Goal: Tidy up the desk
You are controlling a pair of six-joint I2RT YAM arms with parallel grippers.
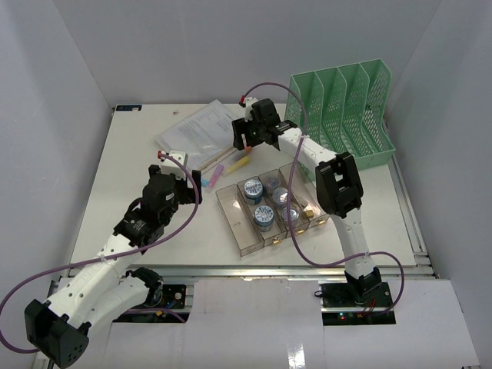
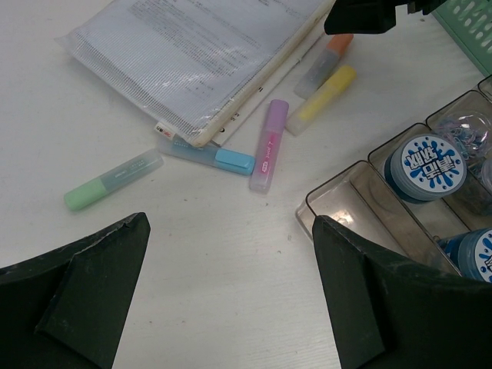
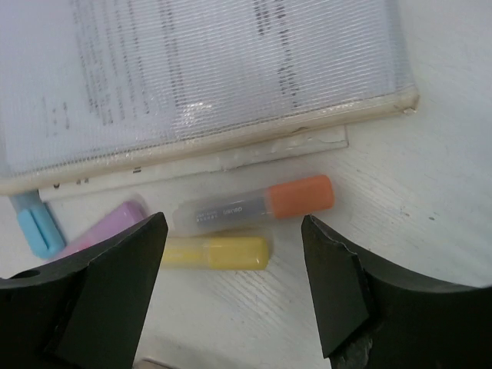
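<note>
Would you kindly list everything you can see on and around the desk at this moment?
desk: one, white, under everything
mesh pouch of papers: one, translucent grey, far middle of the desk
highlighters: five, green, blue, purple, yellow, orange, loose by the pouch's near edge
tray: one, clear, four compartments, middle of the desk
tins: two, blue-and-white lids, same tray compartment
file rack: one, mint green, far right corner
left gripper: one, black, open, above bare desk
right gripper: one, black, open, above the orange and yellow highlighters
</note>
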